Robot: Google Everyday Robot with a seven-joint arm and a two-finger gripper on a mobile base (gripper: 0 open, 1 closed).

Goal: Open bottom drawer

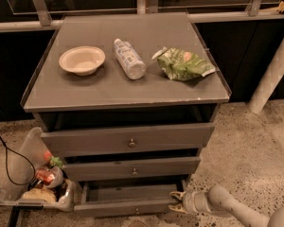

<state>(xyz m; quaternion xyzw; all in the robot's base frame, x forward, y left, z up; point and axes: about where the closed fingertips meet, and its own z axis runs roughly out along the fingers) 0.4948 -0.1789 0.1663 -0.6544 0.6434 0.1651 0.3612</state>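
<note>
The bottom drawer (128, 206) is the slimmest grey front of the three, with a small round knob (137, 211). It stands pulled out some way, and its shallow grey inside (132, 193) shows. My gripper (176, 202) is low at the drawer's right front corner, right against it, with the pale arm (227, 207) reaching in from the lower right. The middle drawer (132, 168) and the tall top drawer (128, 140) stand out only slightly.
On the cabinet top (85, 91) lie a paper bowl (82, 59), a plastic bottle (129, 58) and a green chip bag (182, 64). A clear bin of trash (35, 186) sits on the floor at the left, beside a black cable (7, 160). A white post (270, 74) stands at the right.
</note>
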